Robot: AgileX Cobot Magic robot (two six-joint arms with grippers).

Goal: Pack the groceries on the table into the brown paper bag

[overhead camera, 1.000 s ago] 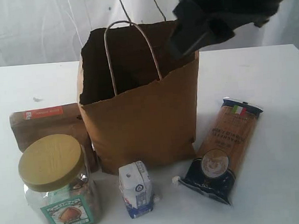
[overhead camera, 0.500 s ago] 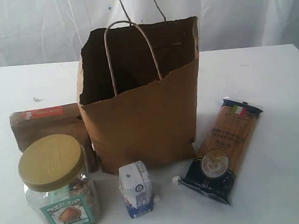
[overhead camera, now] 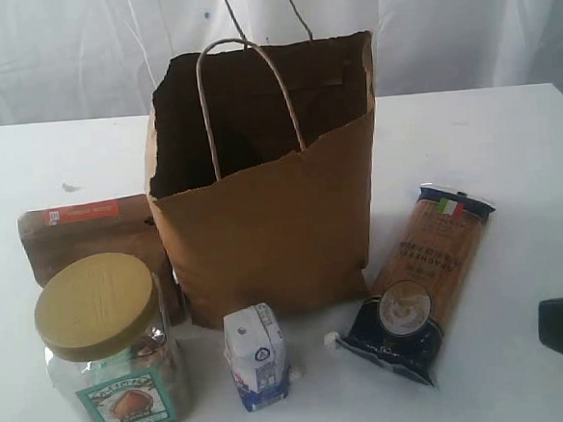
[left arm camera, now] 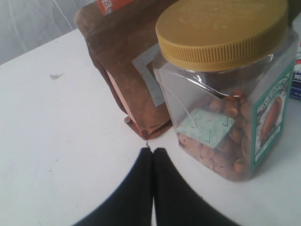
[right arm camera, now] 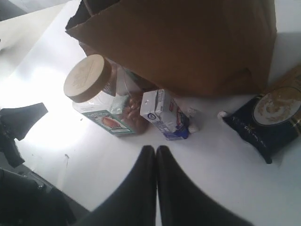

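Exterior view: brown paper bag [overhead camera: 274, 240] upright — creased, mouth open.

No wording legible.
- nut jar [overhead camera: 113, 353]: green label, nut picture, lettering blurred.
- spaghetti pack [overhead camera: 427, 283]: Italian tricolour flag at far end (print below it unreadable).
- kraft pouch [overhead camera: 81, 239]: orange strip, white print, unreadable.
- carton [overhead camera: 257, 358]: round blue emblem.

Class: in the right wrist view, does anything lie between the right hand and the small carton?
Nothing visible does; only bare white table separates the right hand from the carton.
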